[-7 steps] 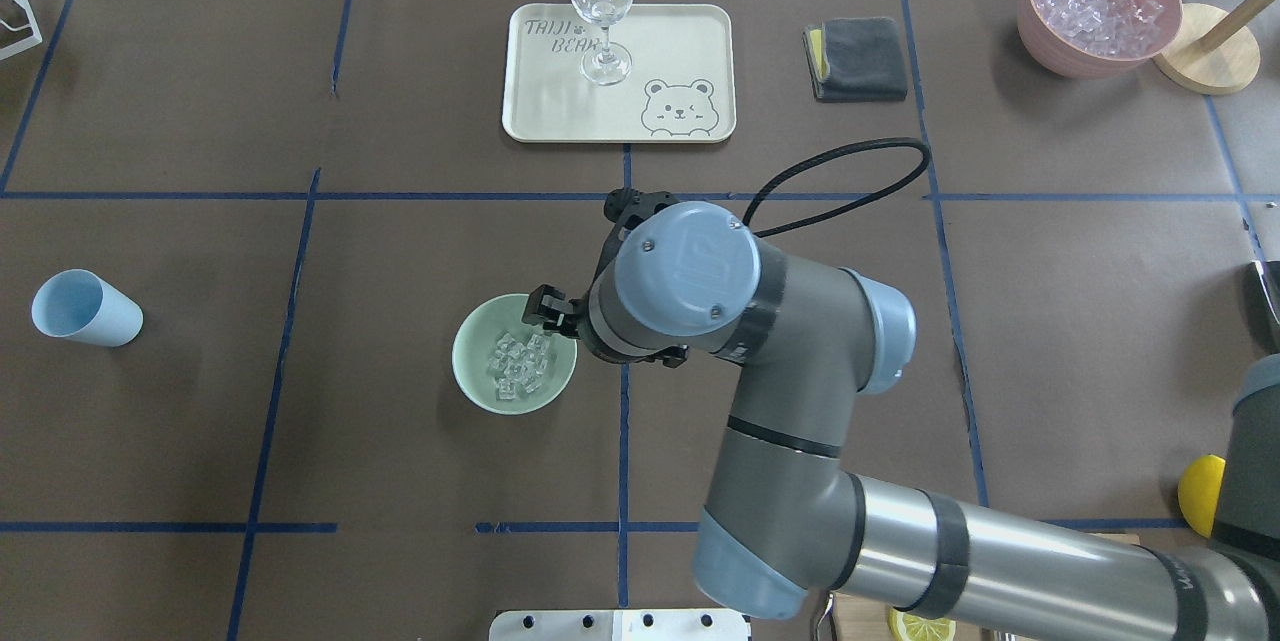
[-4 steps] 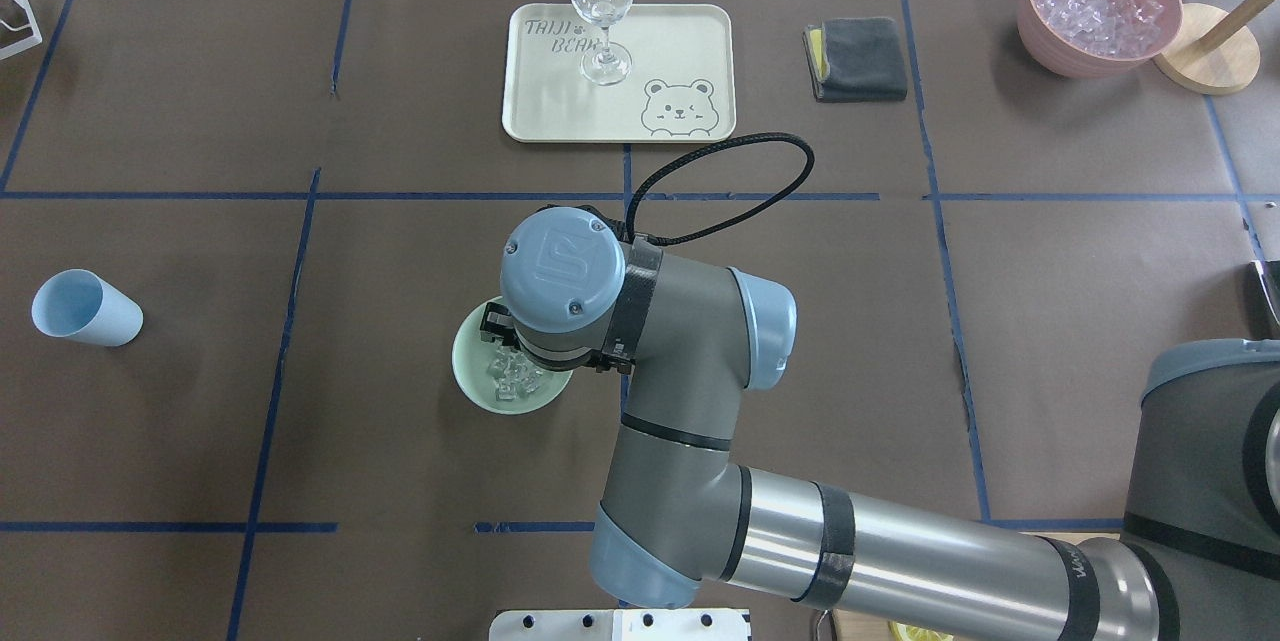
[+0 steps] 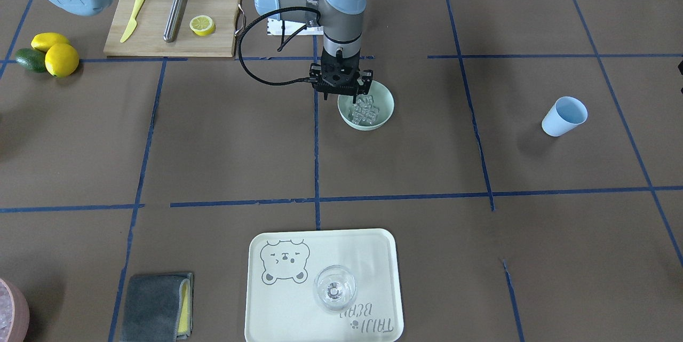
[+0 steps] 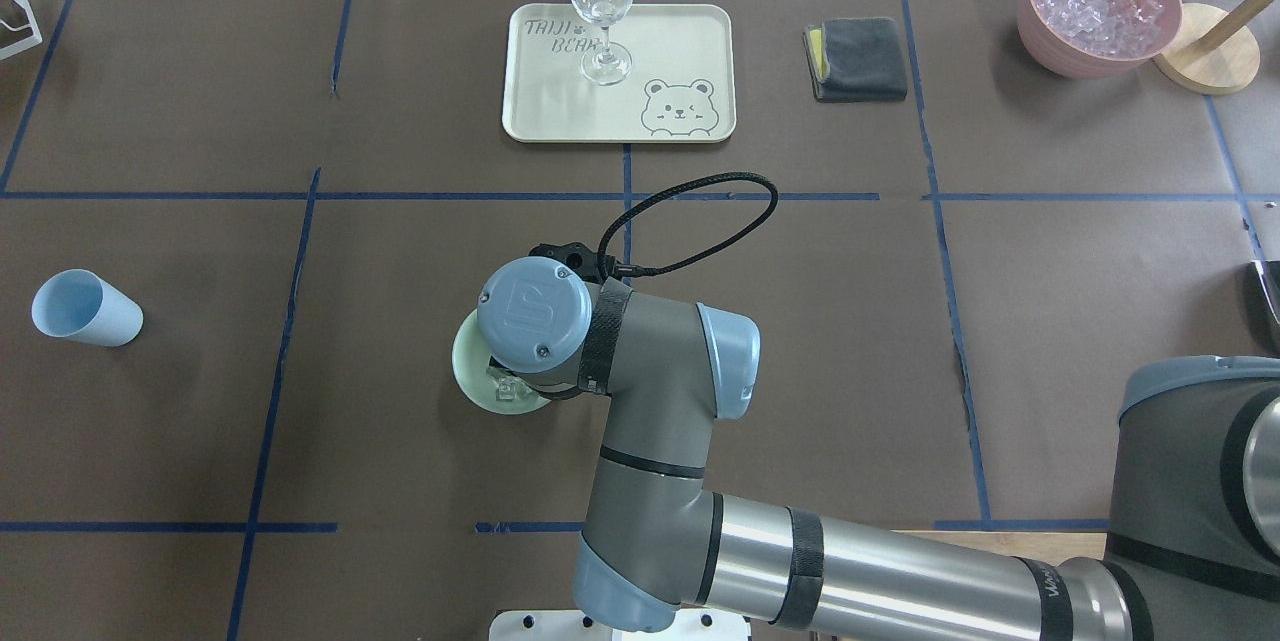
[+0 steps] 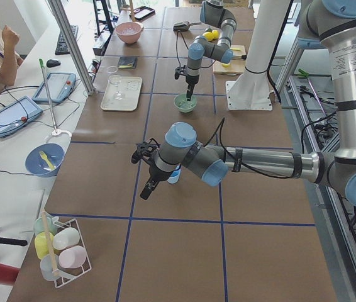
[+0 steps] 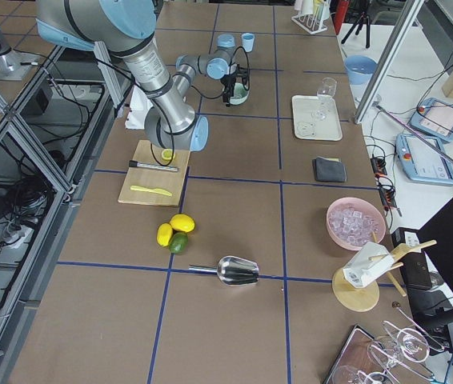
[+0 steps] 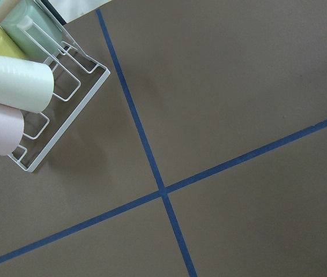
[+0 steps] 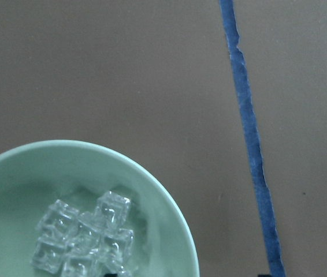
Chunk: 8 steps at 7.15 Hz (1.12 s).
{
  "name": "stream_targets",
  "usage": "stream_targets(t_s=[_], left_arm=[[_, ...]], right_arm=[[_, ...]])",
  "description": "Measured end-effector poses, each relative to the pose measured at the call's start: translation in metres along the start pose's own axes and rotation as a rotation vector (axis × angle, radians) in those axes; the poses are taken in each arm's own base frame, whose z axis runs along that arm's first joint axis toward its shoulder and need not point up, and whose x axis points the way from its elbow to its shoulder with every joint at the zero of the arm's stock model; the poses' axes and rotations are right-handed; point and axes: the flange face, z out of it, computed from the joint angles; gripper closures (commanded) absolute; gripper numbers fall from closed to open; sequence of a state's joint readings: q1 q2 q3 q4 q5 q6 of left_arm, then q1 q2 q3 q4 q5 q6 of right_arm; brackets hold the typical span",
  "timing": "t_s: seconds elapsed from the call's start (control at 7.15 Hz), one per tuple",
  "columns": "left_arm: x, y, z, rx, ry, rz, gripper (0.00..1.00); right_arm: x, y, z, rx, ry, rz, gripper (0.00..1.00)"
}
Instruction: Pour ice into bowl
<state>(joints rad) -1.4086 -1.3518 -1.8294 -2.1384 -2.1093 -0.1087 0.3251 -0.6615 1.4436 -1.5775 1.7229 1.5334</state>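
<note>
The pale mint-green bowl (image 3: pixel 385 112) sits near the table's middle and holds a small heap of clear ice cubes (image 3: pixel 364 111). My right gripper (image 3: pixel 340 100) is open and points straight down over the bowl's right rim, one finger inside and one outside. The right wrist view shows the bowl (image 8: pixel 163 219) and the ice (image 8: pixel 85 239) close below. In the overhead view my wrist covers most of the bowl (image 4: pixel 468 369). My left gripper (image 5: pixel 143 189) shows only in the exterior left view, near the blue cup (image 3: pixel 564 116); it is open.
A cream tray (image 4: pixel 690 31) with a wine glass (image 4: pixel 601 1) stands at the far side. A grey cloth (image 4: pixel 860 56) and a pink container of ice (image 4: pixel 1100 6) are far right. A cutting board (image 3: pixel 160 22) lies near my base. A cup rack (image 7: pixel 30 86) shows below my left wrist.
My right arm has come down toward the bowl. Its wrist now hangs over the bowl and hides most of it. The bowl, ice and blue cup have not moved.
</note>
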Motion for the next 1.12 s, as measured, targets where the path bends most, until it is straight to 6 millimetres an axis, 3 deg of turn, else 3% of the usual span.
stream_targets(t_s=[0.28,0.56,0.7,0.84,0.98,1.12], left_arm=[[-0.001,0.001,0.0,0.0,-0.001,-0.001,0.0],[-0.001,0.001,0.0,0.001,-0.001,-0.001,0.0],[-0.001,0.0,0.0,0.002,0.0,-0.001,0.0],[0.0,-0.001,-0.001,0.004,0.0,0.0,0.0],[0.0,-0.001,-0.001,0.005,0.0,0.001,0.0],[0.0,-0.001,-0.001,0.004,0.0,0.001,0.0]], right_arm=[[0.0,-0.001,-0.003,-0.008,-0.008,-0.001,1.0],[0.012,-0.023,-0.033,-0.048,-0.058,0.025,1.0],[0.045,-0.041,-0.058,-0.066,-0.104,0.042,1.0],[0.093,-0.058,-0.085,-0.068,-0.147,0.057,1.0],[0.147,-0.07,-0.102,-0.063,-0.171,0.066,1.0],[0.203,-0.079,-0.106,-0.053,-0.188,0.061,1.0]])
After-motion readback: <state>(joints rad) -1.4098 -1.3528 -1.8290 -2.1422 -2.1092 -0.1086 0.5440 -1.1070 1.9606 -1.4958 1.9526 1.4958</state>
